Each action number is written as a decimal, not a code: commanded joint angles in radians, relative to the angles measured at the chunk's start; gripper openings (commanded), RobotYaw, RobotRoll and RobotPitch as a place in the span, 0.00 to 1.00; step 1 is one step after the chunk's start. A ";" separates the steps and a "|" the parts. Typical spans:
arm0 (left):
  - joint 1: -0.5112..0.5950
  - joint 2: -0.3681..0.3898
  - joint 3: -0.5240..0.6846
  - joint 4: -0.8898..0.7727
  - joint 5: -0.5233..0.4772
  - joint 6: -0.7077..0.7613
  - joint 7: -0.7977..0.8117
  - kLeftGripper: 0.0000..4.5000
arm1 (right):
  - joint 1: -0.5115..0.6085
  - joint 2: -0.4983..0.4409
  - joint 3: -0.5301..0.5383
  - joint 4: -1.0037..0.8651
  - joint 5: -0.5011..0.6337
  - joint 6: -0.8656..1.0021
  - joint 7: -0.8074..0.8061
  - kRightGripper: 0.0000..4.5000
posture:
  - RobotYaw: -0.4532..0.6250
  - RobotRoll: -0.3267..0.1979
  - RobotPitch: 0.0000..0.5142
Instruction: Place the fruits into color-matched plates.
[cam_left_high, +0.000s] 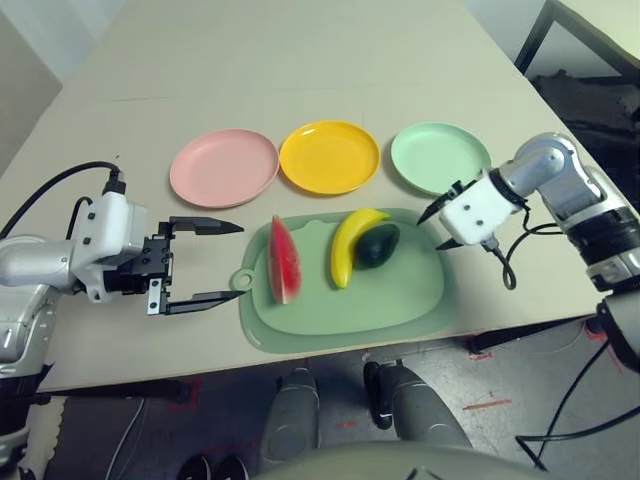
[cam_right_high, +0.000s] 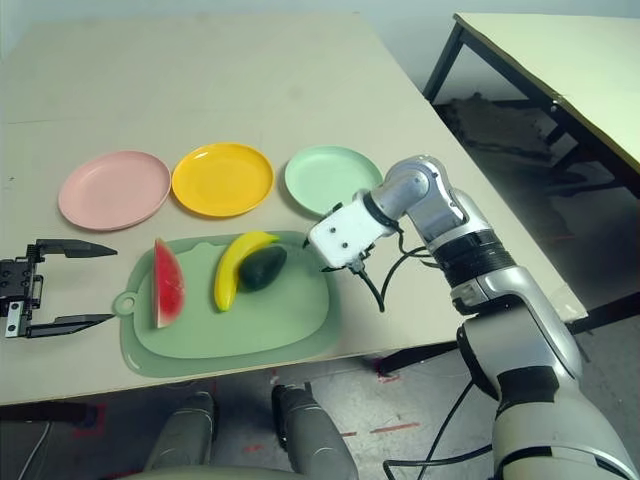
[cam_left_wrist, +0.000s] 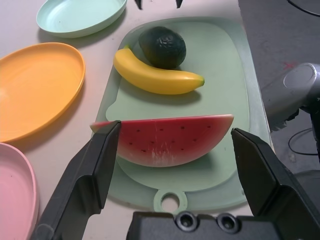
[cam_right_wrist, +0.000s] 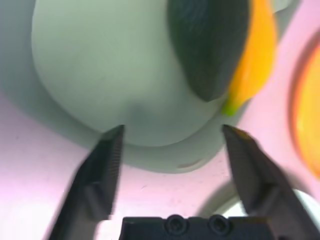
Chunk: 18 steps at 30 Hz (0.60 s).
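Evidently, all three fruits are still lying on the pale green mat (cam_left_high: 400, 300), none of them lifted. The left gripper (cam_left_high: 208, 264) is held with its fingers spread wide and empty, and the watermelon wedge (cam_left_wrist: 165, 140) is seen just beyond and between the fingertips, its long axis running across the gap. The right gripper (cam_right_wrist: 172, 135) is likewise spread and holding nothing; past its tips the mat's edge is seen, and further on the dark avocado (cam_right_wrist: 207, 45) with the banana (cam_right_wrist: 252, 60) touching it on its far side. The fruits are judged to be light, rigid toy pieces with smooth, glossy skins (so some slipping under the fingers may be expected). The wedge would best be taken across its flat red faces near the middle, and the avocado across its widest part, while the banana would be pinched mid-curve. The pink plate (cam_left_high: 223, 167), the yellow-orange plate (cam_left_high: 329, 156) and the mint green plate (cam_left_high: 438, 156) are set in a row beyond the mat, and nothing is seen in any of them.
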 joint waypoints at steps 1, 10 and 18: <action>0.002 0.008 -0.012 -0.003 0.011 -0.008 -0.009 1.00 | 0.018 0.012 -0.018 -0.127 0.052 0.109 0.015 0.99 | 0.45 0.62 0.32; 0.008 0.017 -0.006 -0.017 0.007 0.003 -0.010 1.00 | 0.081 0.056 -0.006 -0.223 0.060 0.195 -0.030 0.99 | 0.46 0.62 0.33; 0.019 0.022 0.000 -0.031 0.006 0.010 -0.003 1.00 | 0.069 0.104 0.003 -0.130 -0.007 0.151 -0.102 0.99 | 0.46 0.62 0.33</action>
